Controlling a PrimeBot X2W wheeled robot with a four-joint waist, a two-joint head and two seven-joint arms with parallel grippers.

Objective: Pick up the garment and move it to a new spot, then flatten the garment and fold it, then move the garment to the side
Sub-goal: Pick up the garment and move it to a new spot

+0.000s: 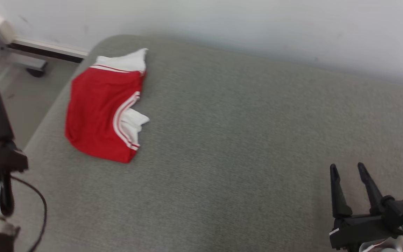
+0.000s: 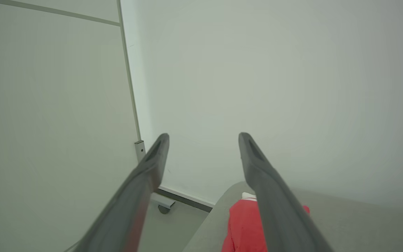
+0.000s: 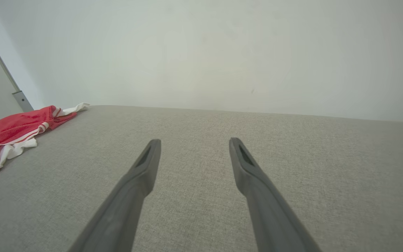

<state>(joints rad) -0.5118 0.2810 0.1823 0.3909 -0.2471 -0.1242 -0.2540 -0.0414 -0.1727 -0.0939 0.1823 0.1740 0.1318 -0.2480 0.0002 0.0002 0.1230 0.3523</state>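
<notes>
- The garment (image 1: 100, 112), red with white striped trim, lies as a compact bundle, doubled over on itself, with white edges showing at its far end and along its right side.
- It sits on the table (image 1: 240, 140), at the far left corner, close to the rounded left edge. The rest of the grey woven top around it is bare.
- Judged from that lie, the garment looks crumpled and not yet handled, so the task seems to be only starting. The lie is rough rather than crisp: a white flap sticks out at the middle of the right side and the outline is uneven.
- The same shape could belong to a garment already folded and set aside, and the pictures alone do not rule that out. Not yet handled reads as the likelier case.
- The left claw (image 2: 203, 136) is released, its two dark fingers spread wide with nothing between them. It is raised off the left side, to the left of the garment and not touching it.
- The right claw (image 1: 347, 166) is released too, fingers apart and empty, over the near right part of the table and well apart from the garment.
- The whole task is still left, from picking up the garment to setting it aside. No grasp is under way.
- Beyond the table are a pale wall (image 1: 257, 24) and, to the left, the floor (image 1: 19, 101).
</notes>
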